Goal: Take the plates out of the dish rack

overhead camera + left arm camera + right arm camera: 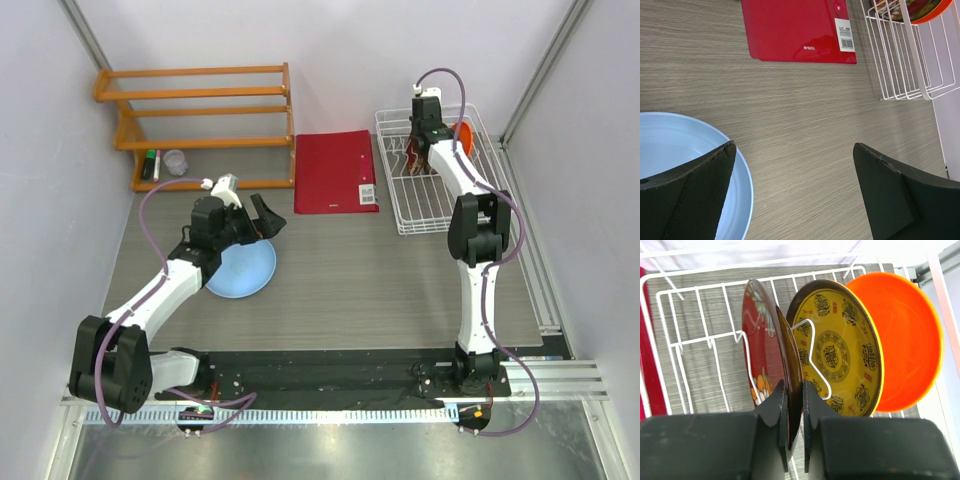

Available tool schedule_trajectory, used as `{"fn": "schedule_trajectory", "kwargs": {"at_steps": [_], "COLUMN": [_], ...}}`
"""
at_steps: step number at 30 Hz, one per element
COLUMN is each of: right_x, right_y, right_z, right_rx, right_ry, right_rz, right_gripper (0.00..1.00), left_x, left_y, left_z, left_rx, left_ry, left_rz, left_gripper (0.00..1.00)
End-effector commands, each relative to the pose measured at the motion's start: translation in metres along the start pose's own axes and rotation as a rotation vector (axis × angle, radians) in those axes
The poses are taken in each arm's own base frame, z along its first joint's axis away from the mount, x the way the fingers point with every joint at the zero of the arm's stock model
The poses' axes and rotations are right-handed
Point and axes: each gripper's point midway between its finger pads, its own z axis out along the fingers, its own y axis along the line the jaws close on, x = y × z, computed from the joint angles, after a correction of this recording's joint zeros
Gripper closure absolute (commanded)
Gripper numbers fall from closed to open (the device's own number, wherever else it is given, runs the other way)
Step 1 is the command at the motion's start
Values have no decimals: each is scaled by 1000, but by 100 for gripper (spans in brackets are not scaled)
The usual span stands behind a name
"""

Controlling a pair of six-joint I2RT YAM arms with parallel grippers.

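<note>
The white wire dish rack [440, 215] stands at the back right. In the right wrist view three plates stand upright in its prongs [700, 340]: the red floral plate [760, 340], the yellow patterned plate [840, 350] and the orange plate [910, 340]. My right gripper [793, 390] is shut on the near rim of the red floral plate, which still sits in its slot. The light blue plate [240, 270] lies flat on the table at the left. My left gripper [265, 222] is open and empty just right of it, one finger over its rim [742, 185].
A flat red folder [336, 172] lies left of the rack. An orange wooden shelf [200, 110] stands at the back left with a small cup [175, 160] and a marker on it. White walls close in on both sides.
</note>
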Motion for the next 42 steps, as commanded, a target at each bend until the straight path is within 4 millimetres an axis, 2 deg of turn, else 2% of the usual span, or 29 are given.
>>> {"fn": "schedule_trajectory", "kwargs": {"at_steps": [1, 3, 5, 7, 8, 9, 10, 11, 13, 14, 17, 23, 24, 26, 27, 28, 29, 30, 32, 33, 34, 35, 36, 38, 39, 40, 42], "right_x": [-34, -41, -59, -62, -78, -74, -78, -94, -94, -103, -105, -104, -99, -97, -86, -86, -82, -70, -66, -50, -43, -42, -24, -20, -3, -5, 14], "right_y": [-14, -15, -30, -31, -45, -47, -48, -58, -61, -68, -67, -66, -58, -53, -40, -32, -23, -12, 12, 23, 39, 43, 54, 72, 85, 90, 107], "right_z": [-12, -21, -37, -47, -62, -66, -73, -91, -102, -117, -133, -175, -177, -197, -200, -217, -224, -228, -252, -254, -263, -277, -277, -298, -301, -306, -317], "right_rx": [30, 61, 146, 190, 246, 261, 271, 299, 315, 342, 351, 273, 227, 173, 129, 49, -4, -64, -265, -320, -427, -479, -530, -672, -737, -780, -885], "right_ry": [-79, -101, -156, -176, -223, -224, -244, -294, -307, -335, -344, -361, -351, -352, -334, -336, -327, -305, -290, -256, -236, -231, -188, -186, -134, -146, -89], "right_rz": [46, 27, 26, 13, 35, 29, 37, 68, 68, 84, 56, 169, 170, 197, 177, 206, 216, 220, 281, 280, 278, 322, 323, 357, 390, 412, 455], "right_gripper": [99, 99, 99, 99, 99, 99, 99, 99, 99, 99, 99, 99, 99, 99, 99, 99, 99, 99, 99, 99, 99, 99, 99, 99, 99, 99, 99], "left_x": [-8, -7, -9, -9, -11, -11, -10, -11, -12, -13, -14, -17, -17, -17, -18, -17, -18, -22, -20, -21, -21, -20, -20, -18, -19, -17, -19], "left_y": [-4, -3, -1, -1, -1, 0, 2, 2, 6, 6, 6, 2, 0, -2, -6, -7, -9, -15, -21, -24, -26, -28, -30, -33, -37, -38, -42], "left_z": [2, 3, 3, 2, 2, 2, 1, 0, -2, -4, -7, -12, -12, -13, -15, -16, -16, -17, -18, -18, -17, -17, -17, -16, -17, -16, -15], "left_rx": [22, 19, 8, 4, -2, -8, -17, -21, -46, -51, -56, -44, -37, -23, -12, -3, 11, 36, 75, 88, 99, 110, 123, 140, 159, 168, 195], "left_ry": [-38, -36, -43, -42, -46, -48, -42, -47, -54, -59, -69, -83, -83, -76, -83, -83, -87, -106, -103, -106, -104, -100, -98, -93, -98, -90, -101], "left_rz": [32, 29, 26, 24, 25, 25, 26, 29, 29, 29, 32, 17, 15, 16, 13, 11, 9, 4, -6, -18, -19, -22, -23, -39, -43, -60, -75], "left_gripper": [1, 0, 0, 0, 0, 1, 0, 1, 0, 1, 1, 0, 1, 0, 0, 1, 0, 1, 0, 0, 1, 0, 0, 0, 1, 0, 1]}}
